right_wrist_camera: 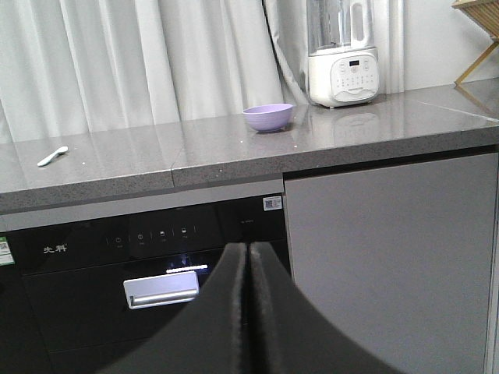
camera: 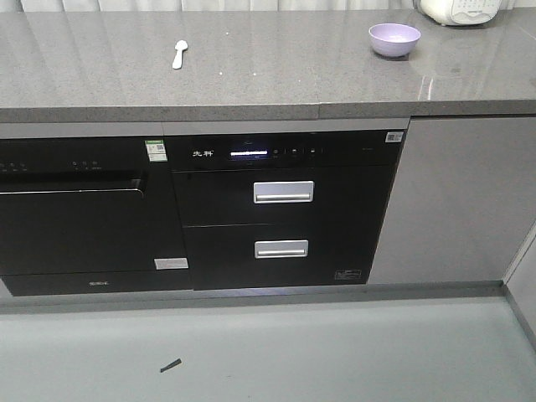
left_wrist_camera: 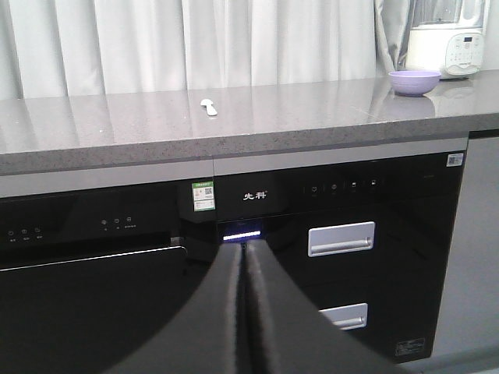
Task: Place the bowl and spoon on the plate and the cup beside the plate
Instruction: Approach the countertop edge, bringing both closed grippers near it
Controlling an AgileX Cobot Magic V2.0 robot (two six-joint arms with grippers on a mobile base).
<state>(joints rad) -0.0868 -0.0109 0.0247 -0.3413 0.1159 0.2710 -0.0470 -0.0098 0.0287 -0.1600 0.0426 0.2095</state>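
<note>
- I see my left tool [left_wrist_camera: 243,253] with its fingers pressed together, gripping nothing, low in front of the black drawer cabinet [camera: 285,209].
- My right tool [right_wrist_camera: 248,251] is likewise pinched tight on nothing.
- The bowl [camera: 394,38] sits upright on the table [camera: 276,79], far right.
- The spoon [camera: 179,54] lies well apart, to its left.

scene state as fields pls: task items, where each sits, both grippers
bowl: upright, empty, right side of counter, near white appliance
spoon: lying on counter, left side, well apart from bowl
plate: not in view
cup: not in view
left gripper: shut, empty, facing cabinet front
right gripper: shut, empty, facing cabinet front
</note>
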